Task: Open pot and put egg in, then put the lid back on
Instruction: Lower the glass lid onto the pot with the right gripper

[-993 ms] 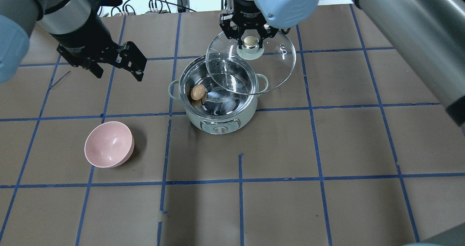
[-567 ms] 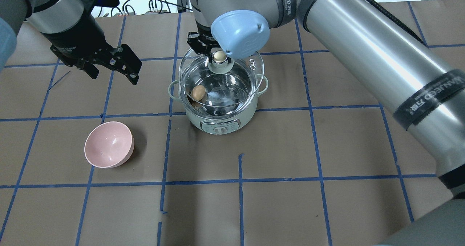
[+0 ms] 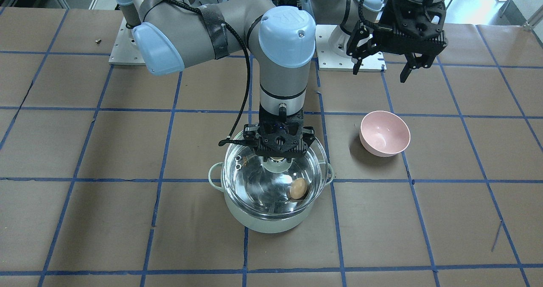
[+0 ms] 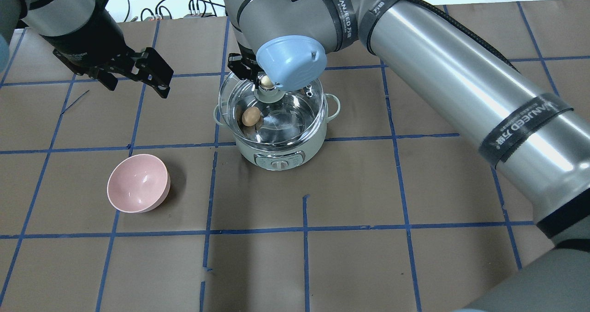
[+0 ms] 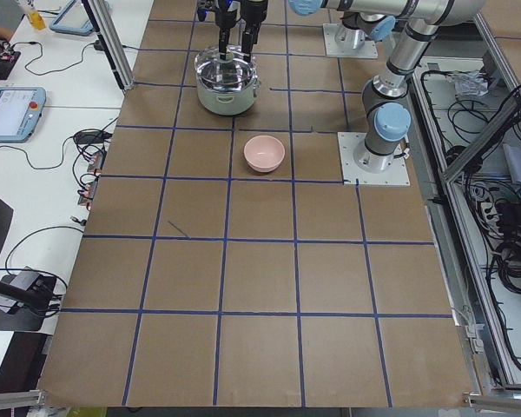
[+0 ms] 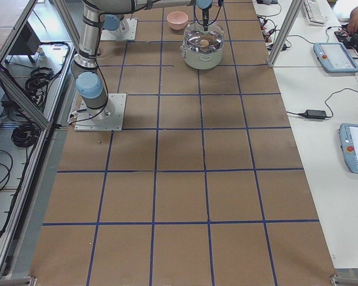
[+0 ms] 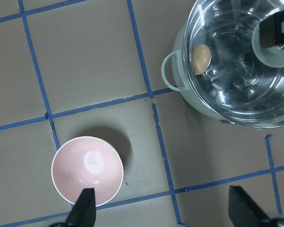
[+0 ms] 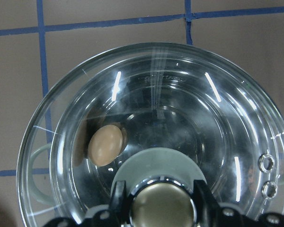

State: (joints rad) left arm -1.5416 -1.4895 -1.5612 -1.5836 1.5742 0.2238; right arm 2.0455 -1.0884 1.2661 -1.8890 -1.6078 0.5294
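On the table (image 4: 368, 187), the pot (image 4: 249, 150) holds the egg (image 4: 251, 116) under the lid (image 4: 295, 118).

My right gripper (image 4: 266, 82) has carried the round clear glass lid (image 4: 288, 118) leftward and lower, from beyond the far rim of the pale mint-green pot (image 4: 276, 155) to squarely over it. My left gripper (image 4: 137, 87) has drawn slightly away.

Bright even light; glare streaks on lid (image 8: 210, 87).
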